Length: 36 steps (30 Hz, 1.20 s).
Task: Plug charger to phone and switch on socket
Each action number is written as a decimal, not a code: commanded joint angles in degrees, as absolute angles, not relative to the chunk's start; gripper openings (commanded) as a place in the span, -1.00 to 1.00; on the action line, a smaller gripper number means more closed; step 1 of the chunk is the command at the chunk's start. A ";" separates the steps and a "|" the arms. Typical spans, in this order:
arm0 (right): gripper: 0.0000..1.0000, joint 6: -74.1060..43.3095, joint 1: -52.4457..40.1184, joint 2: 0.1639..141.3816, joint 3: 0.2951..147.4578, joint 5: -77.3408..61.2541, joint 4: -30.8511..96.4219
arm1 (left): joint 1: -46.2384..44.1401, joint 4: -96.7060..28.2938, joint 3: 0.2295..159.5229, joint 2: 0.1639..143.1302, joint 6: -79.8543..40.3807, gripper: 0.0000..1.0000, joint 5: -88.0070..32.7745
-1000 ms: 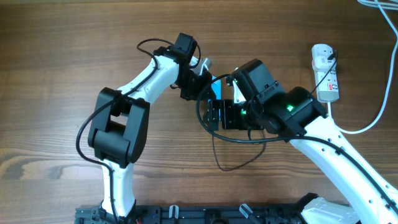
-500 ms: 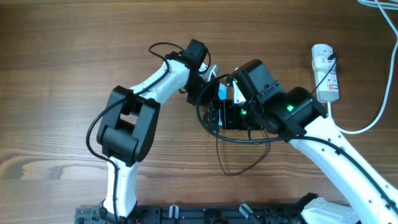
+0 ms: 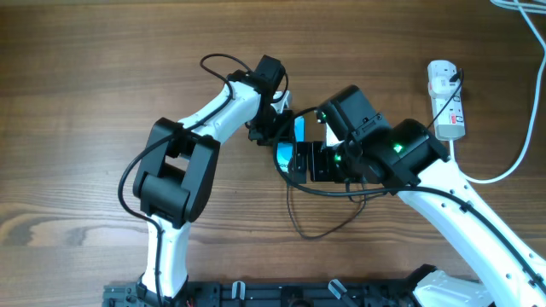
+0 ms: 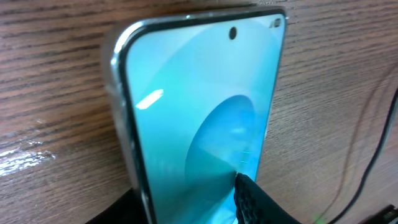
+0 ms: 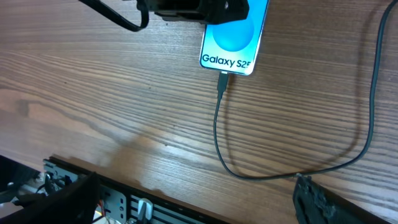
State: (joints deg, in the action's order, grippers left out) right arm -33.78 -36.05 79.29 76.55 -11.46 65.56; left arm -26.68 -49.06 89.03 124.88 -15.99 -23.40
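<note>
The phone (image 4: 199, 118), with a cyan screen, lies on the table and fills the left wrist view. My left gripper (image 4: 189, 205) is opening at its near end, with a black pad (image 4: 255, 202) on the screen. In the right wrist view the phone (image 5: 233, 34) shows "Galaxy S25" text. The charger cable (image 5: 217, 134) has its tip in the phone's lower edge and loops across the wood. My right gripper (image 5: 194, 186) is open and empty above the loop. The socket (image 3: 447, 107) lies at the far right, away from both grippers.
The socket's white lead (image 3: 520, 162) curves along the table's right edge. The black rail of the arm bases (image 5: 143, 208) runs along the near edge. In the overhead view the charger's loop (image 3: 320, 230) lies below the right gripper (image 3: 305, 162).
The left arm's elbow has swung to the right. The phone has shifted slightly down and left, and more of its cyan screen shows. The charger loop has shifted a little with it.
</note>
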 commanded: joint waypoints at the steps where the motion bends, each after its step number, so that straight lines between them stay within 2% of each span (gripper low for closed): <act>1: 1.00 -33.01 -35.92 79.57 77.12 -9.72 66.43 | -26.57 -50.52 88.71 126.23 -15.90 0.00 -16.80; 3: 0.99 -33.08 -35.92 79.57 77.12 -7.64 67.02 | -26.57 -50.65 88.71 126.23 -15.90 0.01 -16.80; 4: 1.00 -33.12 -35.92 79.57 77.12 -6.70 67.24 | -26.57 -50.76 88.71 126.23 -15.90 0.13 -16.80; 6: 0.99 -33.15 -35.92 79.57 77.12 -4.60 67.40 | -26.06 -50.89 88.75 126.19 -17.39 0.40 -16.82; 7: 1.00 -33.23 -35.90 79.57 77.12 -3.36 67.42 | -25.50 -51.33 88.99 125.97 -18.92 0.65 -16.86; 9: 0.99 -34.59 -35.53 79.57 77.12 0.73 67.44 | -23.62 -53.30 90.37 123.79 -19.99 0.99 -16.82; 12: 0.99 -33.95 -31.07 79.57 77.12 2.79 67.37 | -20.78 -54.72 91.94 116.46 -20.34 1.00 -15.46; 14: 0.99 -29.98 -23.99 79.75 77.23 0.60 67.35 | -18.92 -55.55 92.03 108.55 -23.66 1.00 -9.61; 16: 1.00 -26.26 -12.93 80.34 78.46 -1.28 67.09 | -17.76 -56.58 92.01 100.95 -26.11 1.00 -3.22; 19: 0.99 -24.86 1.19 81.30 78.65 3.31 58.06 | -17.12 -56.69 92.03 92.09 -25.98 1.00 -0.34; 22: 0.99 -24.82 10.44 82.81 78.63 7.31 49.67 | -17.12 -56.64 92.01 89.65 -25.98 1.00 -0.34; 25: 0.99 -24.49 13.43 85.80 78.50 11.31 43.00 | -17.12 -56.66 92.01 89.80 -25.98 1.00 -0.34; 26: 0.99 -23.97 14.13 89.45 78.26 19.59 39.88 | -17.12 -56.64 92.01 89.80 -25.98 1.00 -0.34; 30: 0.99 -22.46 15.20 98.24 78.26 26.63 36.25 | -17.12 -56.66 92.01 89.80 -25.98 1.00 -0.34; 34: 0.99 -22.48 18.24 104.62 78.26 24.97 34.33 | -17.12 -56.64 92.01 89.80 -25.98 1.00 -0.34; 36: 1.00 -22.39 20.99 106.39 78.26 16.16 32.69 | -17.12 -56.64 92.01 89.80 -25.98 1.00 -0.34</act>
State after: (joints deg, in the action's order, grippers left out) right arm -23.38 18.35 103.92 78.04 22.96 33.78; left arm -17.45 -56.64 92.12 89.62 -25.26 -1.32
